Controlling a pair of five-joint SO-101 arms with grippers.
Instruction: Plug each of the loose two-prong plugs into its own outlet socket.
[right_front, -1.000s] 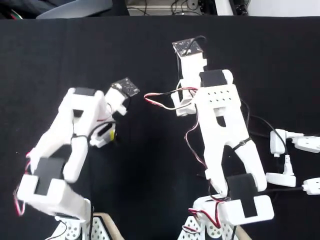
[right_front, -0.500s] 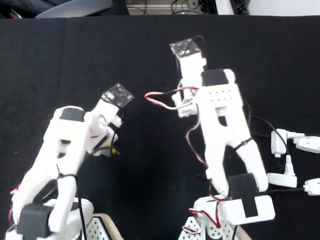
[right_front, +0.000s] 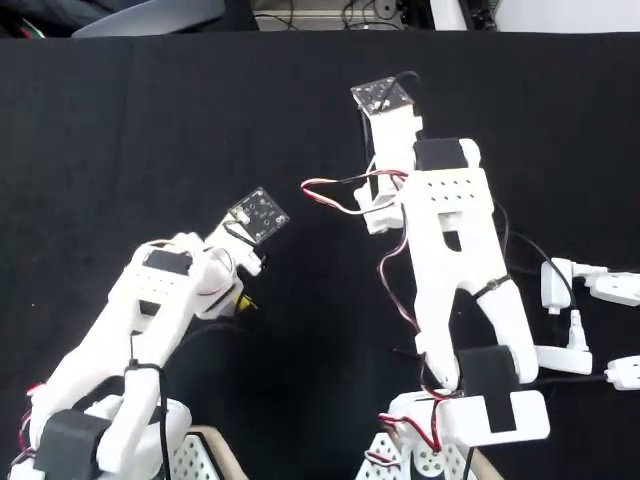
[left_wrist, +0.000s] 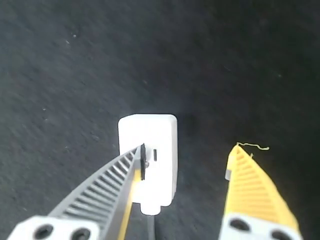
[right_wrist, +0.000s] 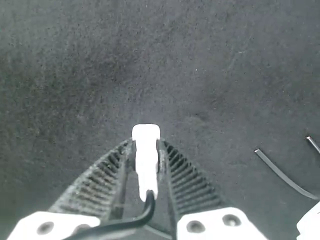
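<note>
On the black cloth lies a white outlet socket (left_wrist: 148, 155), its two slots facing up and a cable leaving its near end. My left gripper (left_wrist: 190, 149) is open over it: the grey finger's tip is over the socket's top face, while the yellow finger (left_wrist: 250, 185) stands well apart. In the high view the left arm's wrist (right_front: 230, 284) sits left of centre. My right gripper (right_wrist: 146, 146) is shut on a narrow white plug (right_wrist: 146, 141), whose black cable runs back between the fingers. The right wrist (right_front: 388, 218) is near the table's middle back.
At the right edge lie more white plugs and sockets (right_front: 556, 282) (right_front: 612, 288) (right_front: 573, 350) (right_front: 626, 372) with black cables. A loose black cable (right_wrist: 280, 172) and a white piece (right_wrist: 310, 226) lie beside the right gripper. Black cloth (right_front: 120, 120) covers the table.
The left arm has swung its wrist nearer and to the right, rising slightly over the socket. The right arm has shifted slightly to the right with the plug still held.
</note>
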